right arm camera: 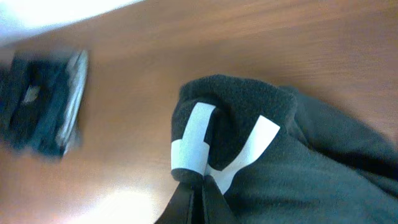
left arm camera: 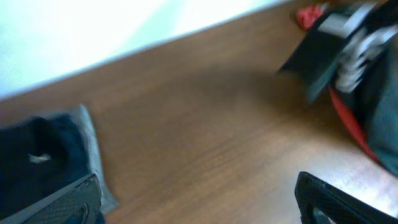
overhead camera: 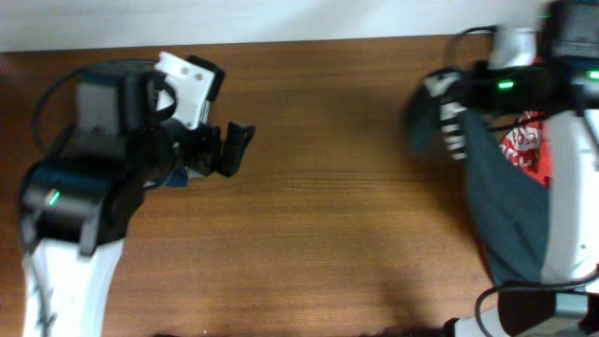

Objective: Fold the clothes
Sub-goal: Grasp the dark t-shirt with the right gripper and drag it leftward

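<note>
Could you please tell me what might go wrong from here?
The right jaws pinch only a small bunch of the black fabric garment with white block letters, so it could slip or travel crumpled. The red fabric garment with white print lies against it and may be dragged along. The left jaws stand open far off, so nothing supports the rest of it.

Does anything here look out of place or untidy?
Nothing spilled or damaged. The black garment is bunched in the shut right gripper and partly covers a crumpled red garment at the right side: untidy, but normal before folding.
</note>
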